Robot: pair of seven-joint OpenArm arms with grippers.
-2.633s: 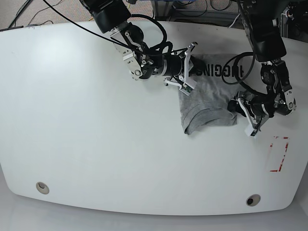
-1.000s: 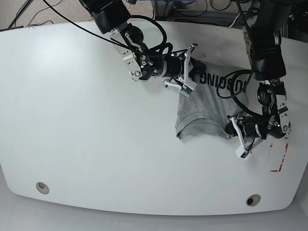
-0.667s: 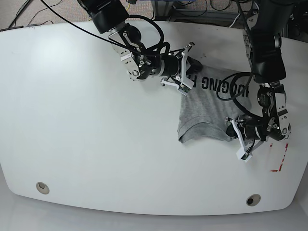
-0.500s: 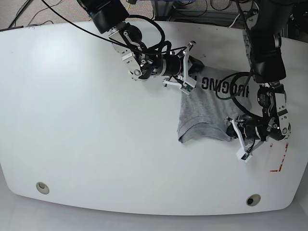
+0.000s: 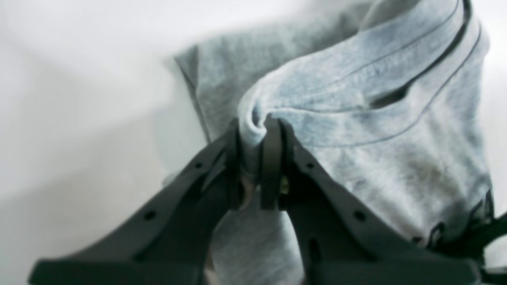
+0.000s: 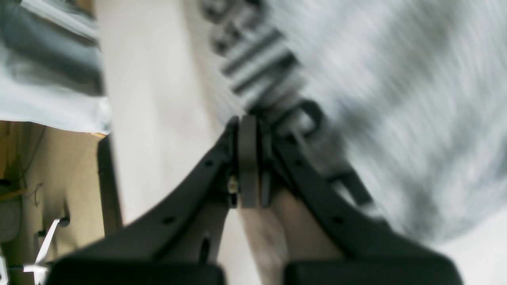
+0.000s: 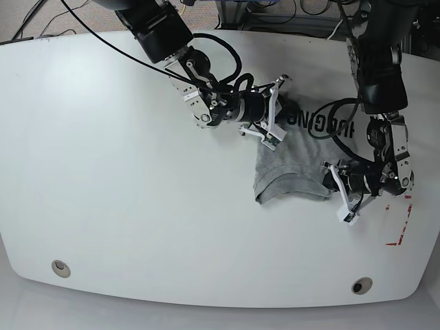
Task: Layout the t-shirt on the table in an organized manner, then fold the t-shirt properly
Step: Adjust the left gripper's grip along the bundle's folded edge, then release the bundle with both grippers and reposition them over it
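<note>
The t-shirt (image 7: 299,155) lies bunched near the far right corner of the bench (image 7: 124,206). The left claw (image 5: 255,158) is clenched on a fold of its hem. The right claw (image 6: 249,158) pinches the cloth beside the lettering. If the claws pull apart unevenly, I think the thin fold can slip out, or the shirt twists more.

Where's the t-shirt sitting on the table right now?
In the base view the t-shirt lies bunched right of the table's centre, pinched between the right gripper at its lettered edge and the left gripper at its near edge.
</note>
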